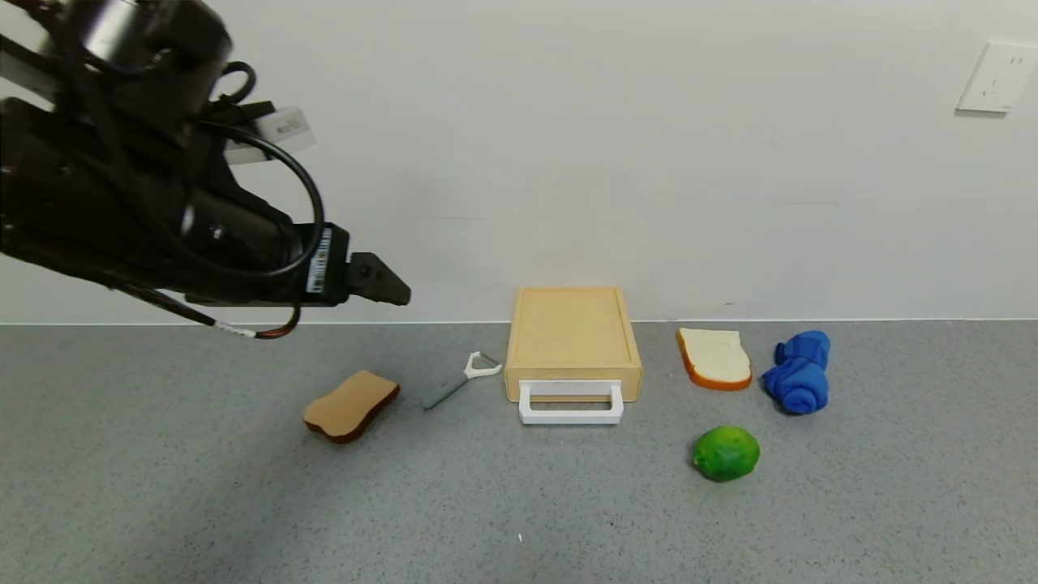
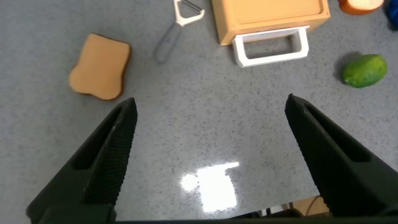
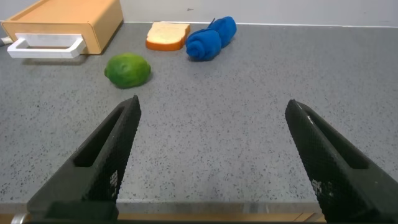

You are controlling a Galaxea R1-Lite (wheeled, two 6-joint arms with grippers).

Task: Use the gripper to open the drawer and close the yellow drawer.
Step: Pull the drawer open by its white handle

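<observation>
Presently catalogued, left to right across the grey speckled table:

1. Left gripper, black, on a bulky black arm with looping cables; raised above the table at about 10 o'clock from the drawer box, well apart from it. Its wrist camera shows both fingers spread wide with bare tabletop between them; nothing held.

2. Brown bread slice, lying flat, at roughly 8 o'clock from the box and near the peeler.

3. Peeler, grey handle and white head, lying at a slant just beside the box's left front corner; whether it touches the box cannot be told.

4. Drawer, pale yellow-tan, seated in its flat rectangular box against the white wall near the table's middle. It looks pushed in, front flush with the box. White loop handle projects toward 6 o'clock and is held clear of the table.

5. Toast slice, white with orange crust, flat, at 3 o'clock from the box.

6. Lime, green, at 5 o'clock from the box, near the toast.

7. Blue rolled cloth, just beside the toast at its 3 o'clock.

8. Right gripper, seen only through its own wrist camera: fingers spread apart, empty, well above bare table, with the lime and box beyond.
</observation>
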